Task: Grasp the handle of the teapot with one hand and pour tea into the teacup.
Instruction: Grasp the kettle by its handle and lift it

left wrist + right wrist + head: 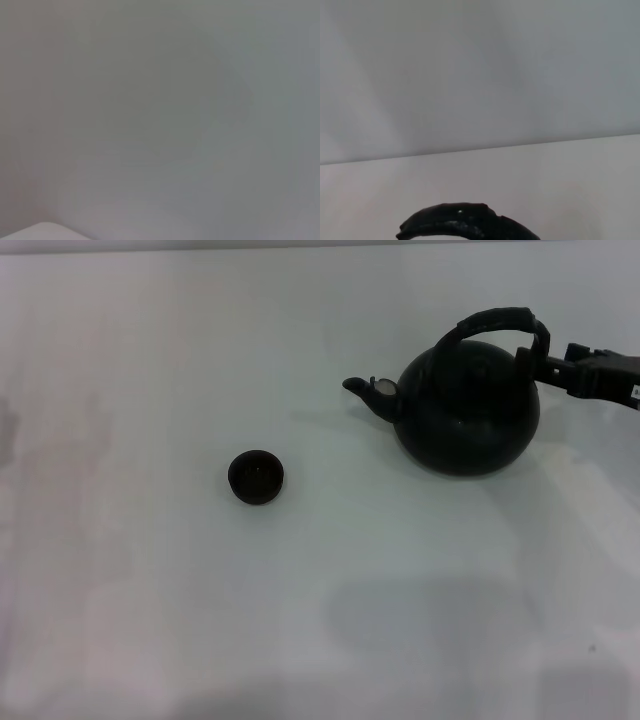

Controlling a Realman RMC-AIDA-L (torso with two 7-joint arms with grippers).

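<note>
The black round teapot stands on the white table at the right in the head view, its spout pointing left toward the teacup. The ribbed black handle arches over its top; part of it also shows in the right wrist view. The small dark teacup sits upright to the left of the pot and a little nearer me. My right gripper reaches in from the right edge, at the right end of the handle. My left gripper is out of view.
The white table spreads wide around the cup and pot. The left wrist view shows only a plain grey surface.
</note>
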